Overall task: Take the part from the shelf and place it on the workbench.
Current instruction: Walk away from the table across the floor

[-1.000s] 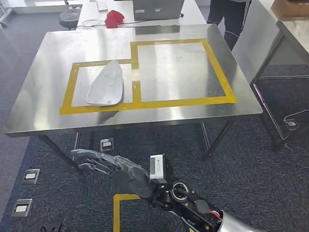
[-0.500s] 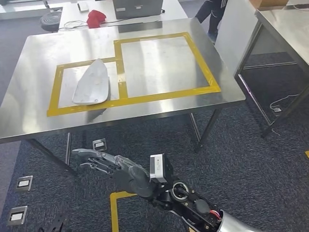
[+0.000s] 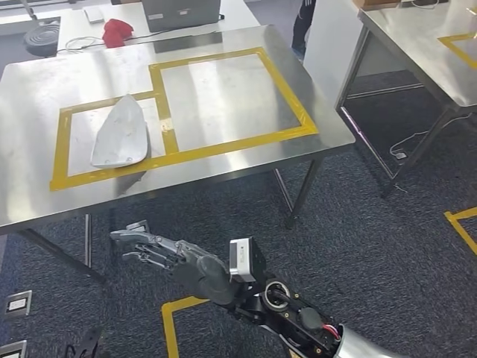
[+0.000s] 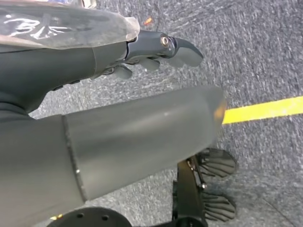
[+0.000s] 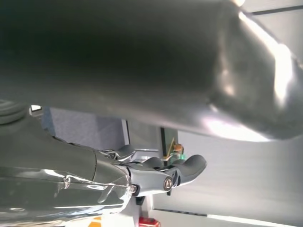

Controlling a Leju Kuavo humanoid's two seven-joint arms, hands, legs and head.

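Part, a pale grey curved shell with one pointed end, lies flat on the steel workbench, inside the smaller yellow tape rectangle, its point aimed at about 1 o'clock. From the right hand it sits at roughly 11 o'clock, well apart, with the workbench edge between them. That hand reaches across low over the dark carpet, fingers extended and slightly spread, holding nothing and touching nothing. The right wrist view shows the same hand close up: thick thumb above, darker fingers stretched out below, nothing between them. The left wrist view shows the left hand over the carpet beside a yellow floor line, thumb and fingers apart and empty. Beyond the workbench, at 12 o'clock, a red cloth lies on another table.
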